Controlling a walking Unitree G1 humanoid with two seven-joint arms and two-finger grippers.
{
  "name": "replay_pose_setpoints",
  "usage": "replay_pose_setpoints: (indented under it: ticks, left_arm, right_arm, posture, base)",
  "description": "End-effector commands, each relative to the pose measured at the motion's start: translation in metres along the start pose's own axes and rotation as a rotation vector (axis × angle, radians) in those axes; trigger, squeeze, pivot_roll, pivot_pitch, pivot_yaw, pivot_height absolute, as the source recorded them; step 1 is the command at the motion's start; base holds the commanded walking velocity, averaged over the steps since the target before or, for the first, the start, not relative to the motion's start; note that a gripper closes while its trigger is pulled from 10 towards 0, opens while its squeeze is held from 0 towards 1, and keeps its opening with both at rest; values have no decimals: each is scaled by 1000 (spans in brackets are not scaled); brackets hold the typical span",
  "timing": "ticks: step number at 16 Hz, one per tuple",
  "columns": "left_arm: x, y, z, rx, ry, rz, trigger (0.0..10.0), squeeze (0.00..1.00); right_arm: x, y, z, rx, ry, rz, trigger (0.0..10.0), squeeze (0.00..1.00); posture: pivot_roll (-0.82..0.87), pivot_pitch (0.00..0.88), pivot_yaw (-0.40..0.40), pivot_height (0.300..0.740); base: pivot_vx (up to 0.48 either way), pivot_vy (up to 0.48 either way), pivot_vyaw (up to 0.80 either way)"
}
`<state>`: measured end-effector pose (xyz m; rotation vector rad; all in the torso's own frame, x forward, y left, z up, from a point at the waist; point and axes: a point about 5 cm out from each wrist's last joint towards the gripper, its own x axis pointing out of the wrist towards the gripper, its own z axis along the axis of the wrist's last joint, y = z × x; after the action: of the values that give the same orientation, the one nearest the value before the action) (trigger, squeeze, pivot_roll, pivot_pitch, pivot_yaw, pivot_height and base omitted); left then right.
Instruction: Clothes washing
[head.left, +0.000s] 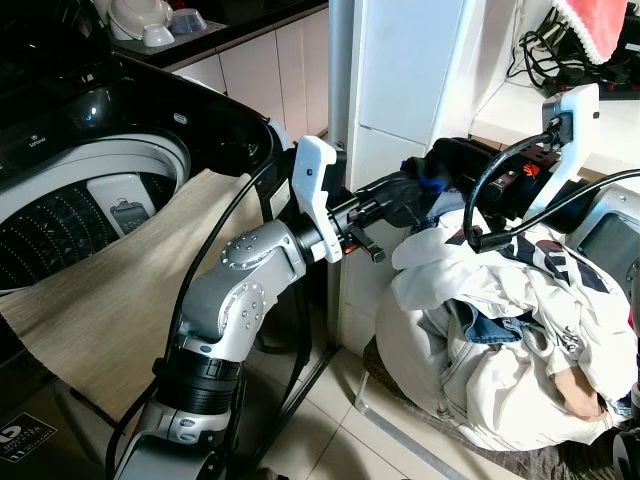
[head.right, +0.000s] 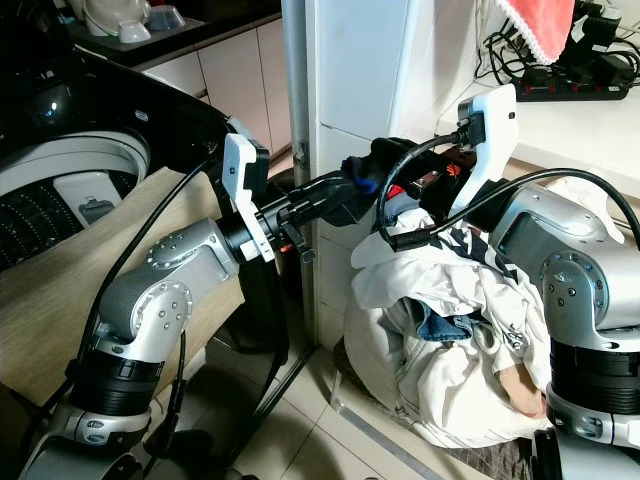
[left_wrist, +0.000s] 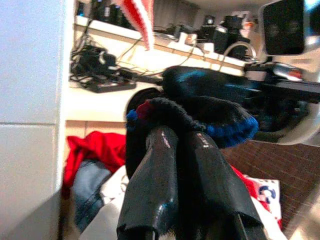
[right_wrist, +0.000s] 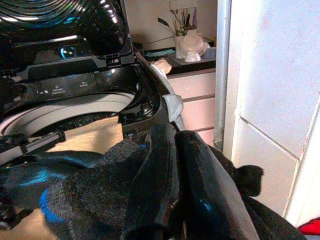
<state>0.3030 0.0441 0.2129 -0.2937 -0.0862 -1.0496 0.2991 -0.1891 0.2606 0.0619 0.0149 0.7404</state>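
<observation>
Left wrist view: left gripper (left_wrist: 180, 145) fingers pinch a black garment (left_wrist: 200, 110) with blue trim.
Right wrist view: right gripper (right_wrist: 177, 150) fingers pinch the same garment, its tips visible.
Garment place: above the white clothes pile (head.left: 500, 340), 3 o'clock of the washer drum (head.left: 90, 200).

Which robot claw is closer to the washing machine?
Left. The left claw pinches the dark sock on the side toward the washing machine; the right claw grips it from farther away, over the laundry pile.

Pale tiled floor (head.left: 330, 420), a white pillar (head.left: 400, 90), white cabinets (head.left: 270, 70) beneath a dark counter (head.left: 215, 35), brightly lit.
</observation>
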Motion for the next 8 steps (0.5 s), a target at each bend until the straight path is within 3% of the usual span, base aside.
replay_pose_setpoints:
  ticks: [1, 2, 3, 5, 6, 8]
  left_arm:
    - [1, 6, 7, 32, -16, 36, 0, 0]
    - [0, 9, 8, 36, -20, 59, 0, 0]
    - [0, 10, 8, 39, -22, 67, 0, 0]
    - [-1, 14, 9, 39, -28, 95, 0, 0]
    - [-2, 17, 11, 43, -35, 113, 0, 0]
    - [-2, 19, 13, 47, -40, 121, 0, 0]
  right_arm:
    - [4, 7, 10, -40, -27, 35, 39, 0]
    - [5, 8, 11, -45, -31, 38, 706, 0]
    - [5, 8, 11, -45, -31, 38, 706, 0]
    - [5, 8, 11, -54, -37, 34, 4000, 0]
    - [6, 9, 14, -41, -70, 49, 10000, 1000]
    - [6, 10, 16, -30, -82, 66, 10000, 1000]
  posture:
    - [-139, 0, 73, 740]
    - [-137, 0, 73, 740]
    - [-137, 0, 73, 740]
    - [-137, 0, 73, 740]
    - [-136, 0, 74, 740]
    - [-135, 0, 74, 740]
  base:
    - [0, 0, 0]
    - [0, 0, 0]
    - [0, 0, 0]
    - [0, 0, 0]
    - [0, 0, 0]
    - [0, 0, 0]
